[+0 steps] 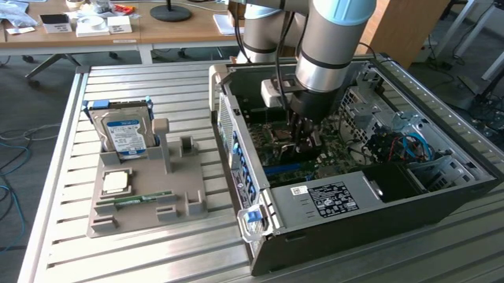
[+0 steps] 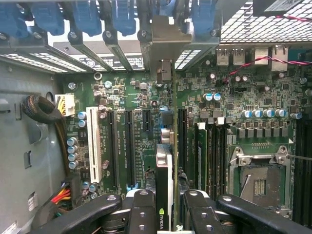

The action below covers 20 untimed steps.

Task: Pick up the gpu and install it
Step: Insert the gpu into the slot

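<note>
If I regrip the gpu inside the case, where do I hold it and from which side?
Pinch the gpu across its two faces at the upper edge, coming down through the open side of the case. It stands on edge over the motherboard, bracket toward the rear slots, leaving only that edge free. The gripper holds it so.

Thin green circuit-board gpu card (image 2: 165,163), black fan on 1 face, silver end bracket, edge-on, upright over green motherboard (image 2: 141,92), bracket toward case rear slots
</note>
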Tool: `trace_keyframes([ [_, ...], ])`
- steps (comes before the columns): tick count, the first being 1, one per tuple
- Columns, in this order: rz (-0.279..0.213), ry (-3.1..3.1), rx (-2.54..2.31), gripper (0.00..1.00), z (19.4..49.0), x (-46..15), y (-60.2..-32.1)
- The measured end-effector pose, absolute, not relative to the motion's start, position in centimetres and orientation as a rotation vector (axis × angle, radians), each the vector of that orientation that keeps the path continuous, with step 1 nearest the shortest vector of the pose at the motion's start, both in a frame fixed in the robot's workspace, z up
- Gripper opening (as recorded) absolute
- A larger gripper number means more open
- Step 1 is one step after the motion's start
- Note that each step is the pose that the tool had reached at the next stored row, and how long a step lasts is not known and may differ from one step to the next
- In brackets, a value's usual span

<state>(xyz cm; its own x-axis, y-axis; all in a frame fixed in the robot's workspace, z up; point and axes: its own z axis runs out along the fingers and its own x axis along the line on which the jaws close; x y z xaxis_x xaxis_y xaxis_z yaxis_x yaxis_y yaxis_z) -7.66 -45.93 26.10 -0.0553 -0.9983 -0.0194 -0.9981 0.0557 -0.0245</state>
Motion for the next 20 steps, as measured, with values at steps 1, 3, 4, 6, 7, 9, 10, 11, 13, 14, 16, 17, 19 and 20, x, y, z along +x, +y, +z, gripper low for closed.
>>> trace_keyframes([
  [1, -0.007, 2.262, -2.135, 0.27, 26.07, -7.67, -45.93],
  [3, -0.007, 2.266, -2.131, 0.27, 26.01, -7.72, -45.93],
  [4, -0.007, 2.268, -2.129, 0.27, 25.99, -7.75, -45.93],
  [6, -0.007, 2.273, -2.124, 0.27, 25.95, -7.81, -45.93],
  [7, -0.007, 2.275, -2.121, 0.27, 25.93, -7.84, -45.93],
  [9, -0.007, 2.28, -2.115, 0.27, 25.88, -7.9, -45.93],
  [10, -0.007, 2.283, -2.113, 0.27, 25.84, -7.94, -45.93],
  [11, -0.007, 2.286, -2.11, 0.27, 25.81, -7.97, -45.93],
  [13, -0.007, 2.292, -2.103, 0.27, 25.7, -8.01, -45.93],
  [14, -0.008, 2.295, -2.1, 0.27, 25.65, -8.02, -45.93],
  [16, -0.008, 2.302, -2.093, 0.27, 25.56, -8.05, -45.93],
  [17, -0.008, 2.304, -2.09, 0.27, 25.53, -8.05, -45.93],
  [19, -0.008, 2.31, -2.084, 0.27, 25.45, -8.07, -45.93],
  [20, -0.008, 2.312, -2.081, 0.27, 25.4, -8.08, -45.93],
])
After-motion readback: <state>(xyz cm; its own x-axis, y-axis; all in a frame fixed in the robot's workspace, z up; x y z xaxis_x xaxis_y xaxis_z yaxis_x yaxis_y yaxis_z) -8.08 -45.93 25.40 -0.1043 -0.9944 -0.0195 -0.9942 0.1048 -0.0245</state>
